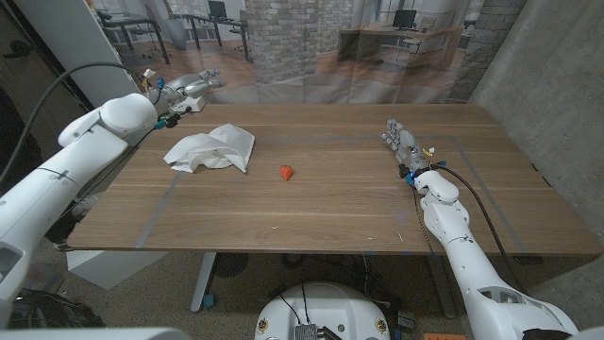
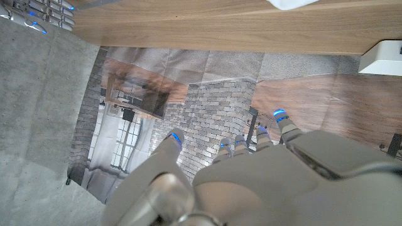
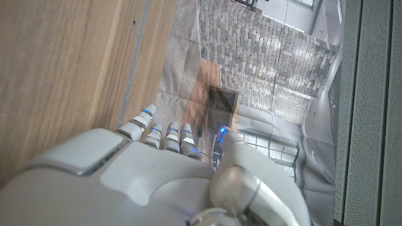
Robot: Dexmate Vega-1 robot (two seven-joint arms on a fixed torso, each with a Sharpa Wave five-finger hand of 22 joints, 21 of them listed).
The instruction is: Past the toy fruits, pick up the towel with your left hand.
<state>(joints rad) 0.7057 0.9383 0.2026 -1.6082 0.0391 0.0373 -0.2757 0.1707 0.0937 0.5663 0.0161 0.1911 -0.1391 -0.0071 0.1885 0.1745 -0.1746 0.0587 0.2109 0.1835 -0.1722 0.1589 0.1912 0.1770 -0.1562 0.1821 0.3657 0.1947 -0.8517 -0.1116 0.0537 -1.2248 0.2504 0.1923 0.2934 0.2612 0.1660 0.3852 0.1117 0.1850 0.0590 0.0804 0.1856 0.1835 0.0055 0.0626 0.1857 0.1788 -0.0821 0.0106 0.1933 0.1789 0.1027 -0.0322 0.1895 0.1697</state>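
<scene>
— How far along is the pick-up?

— Barely begun, by my reading. The crumpled white cloth towel (image 1: 211,149) lies loose on the brown wooden worktop (image 1: 321,203), and nothing grips it. The left hand (image 1: 179,93) hovers just beyond the towel's far corner, near the worktop's back edge, apart from the cloth.

— Is that hand ready to take it?

— It holds nothing. In the left wrist view its fingers (image 2: 174,139) reach out, slightly apart, over the backdrop past the worktop's edge, and a white scrap of the towel (image 2: 295,4) shows across the wood from them. So the hand is spread and empty, and it is not yet over the cloth.

— And the toy fruit the task mentions?

— One small red toy fruit (image 1: 287,172) sits on the wood on the towel's near right side, farther from the left hand than the towel is and between the two hands. I see only that one piece.

— The right hand?

— The right hand (image 1: 401,143) stands at the far side of the worktop, well apart from the towel, fingers extended and holding nothing; the right wrist view shows the same.

— What is left, then?

— Nearly everything, I judge — bring the left hand over the cloth, lower it, close on a fold, and lift.
</scene>
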